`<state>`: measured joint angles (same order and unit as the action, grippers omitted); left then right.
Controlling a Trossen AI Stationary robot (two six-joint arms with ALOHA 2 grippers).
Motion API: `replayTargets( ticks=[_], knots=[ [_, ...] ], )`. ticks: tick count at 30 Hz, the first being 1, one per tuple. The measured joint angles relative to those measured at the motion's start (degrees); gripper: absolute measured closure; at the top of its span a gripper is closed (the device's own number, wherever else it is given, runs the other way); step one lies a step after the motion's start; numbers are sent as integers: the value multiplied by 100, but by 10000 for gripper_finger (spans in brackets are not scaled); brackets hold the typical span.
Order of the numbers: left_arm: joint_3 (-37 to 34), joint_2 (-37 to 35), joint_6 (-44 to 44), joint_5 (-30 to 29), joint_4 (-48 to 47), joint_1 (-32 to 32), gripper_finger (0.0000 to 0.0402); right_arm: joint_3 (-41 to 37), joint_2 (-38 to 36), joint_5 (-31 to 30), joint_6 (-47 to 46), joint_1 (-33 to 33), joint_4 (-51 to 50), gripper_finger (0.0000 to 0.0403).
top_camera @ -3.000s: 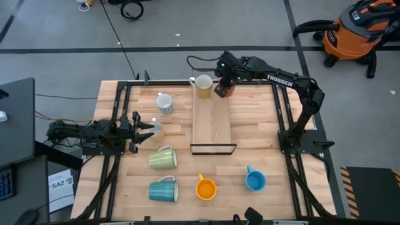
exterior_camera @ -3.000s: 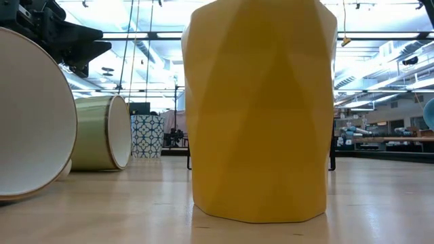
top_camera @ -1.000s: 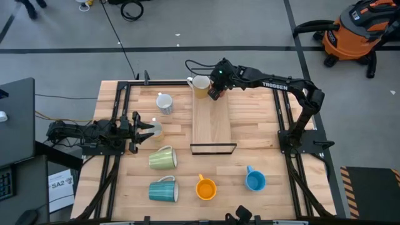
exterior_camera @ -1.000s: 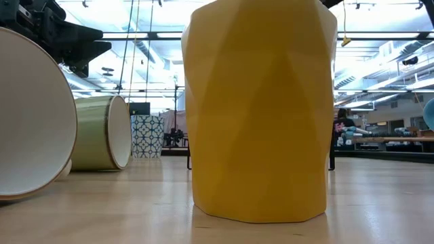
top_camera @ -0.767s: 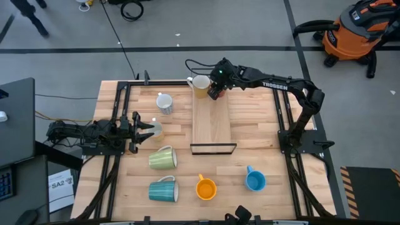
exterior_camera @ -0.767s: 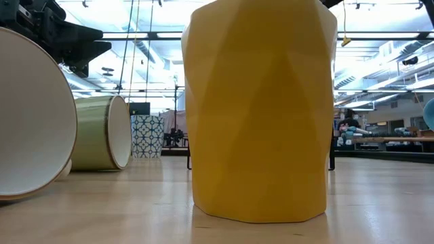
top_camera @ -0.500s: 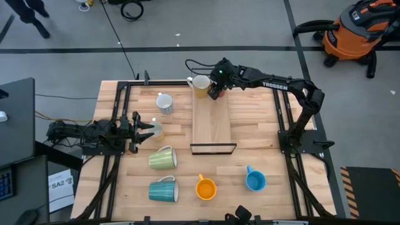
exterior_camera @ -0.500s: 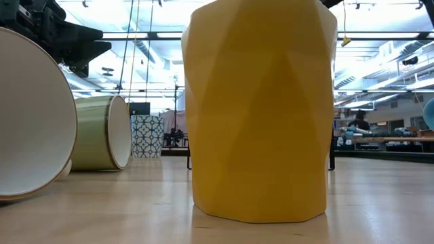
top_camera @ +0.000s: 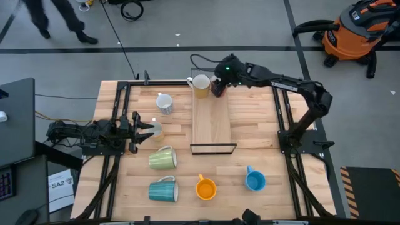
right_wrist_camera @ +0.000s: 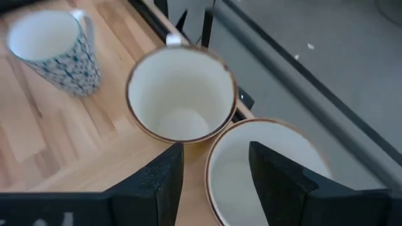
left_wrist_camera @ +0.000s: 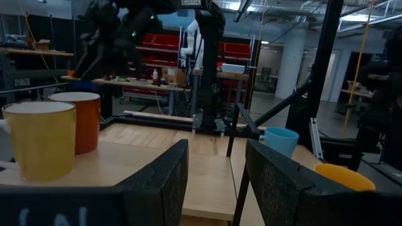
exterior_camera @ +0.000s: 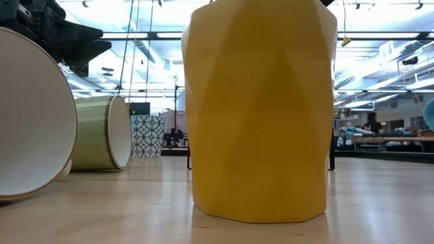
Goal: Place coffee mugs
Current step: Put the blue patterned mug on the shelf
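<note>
The high view looks straight down on the whole table (top_camera: 262, 134), while the low view sits at table height, very near a yellow mug (exterior_camera: 261, 112), and faces level into the room behind. The left wrist view looks level across the table, and the right wrist view looks down from close above into a tan-yellow mug (right_wrist_camera: 181, 94) and a second mug (right_wrist_camera: 267, 166) at the far edge. The high view and the right wrist view share these mugs and a blue-patterned white mug (right_wrist_camera: 51, 51).
</note>
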<state>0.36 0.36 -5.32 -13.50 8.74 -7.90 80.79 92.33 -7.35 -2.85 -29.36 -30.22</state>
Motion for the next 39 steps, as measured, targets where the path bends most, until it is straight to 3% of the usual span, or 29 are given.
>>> replayTargets(
  ticks=[12,20,25,32,39],
  knots=[
    [0,0,136,-73,1118,0,235,0,-1394,563,4,11,-383,217],
    [21,0,-182,-1358,2046,2,235,0,-2010,595,3,215,-781,217],
    [476,348,-610,-1826,1673,9,235,0,-2084,595,4,372,-786,217],
    [1585,1525,-606,-2379,704,62,235,0,-1974,595,26,472,-772,217],
    [3112,2779,-679,-2091,-1052,676,235,-2,-1947,740,48,501,-764,218]
  ],
)
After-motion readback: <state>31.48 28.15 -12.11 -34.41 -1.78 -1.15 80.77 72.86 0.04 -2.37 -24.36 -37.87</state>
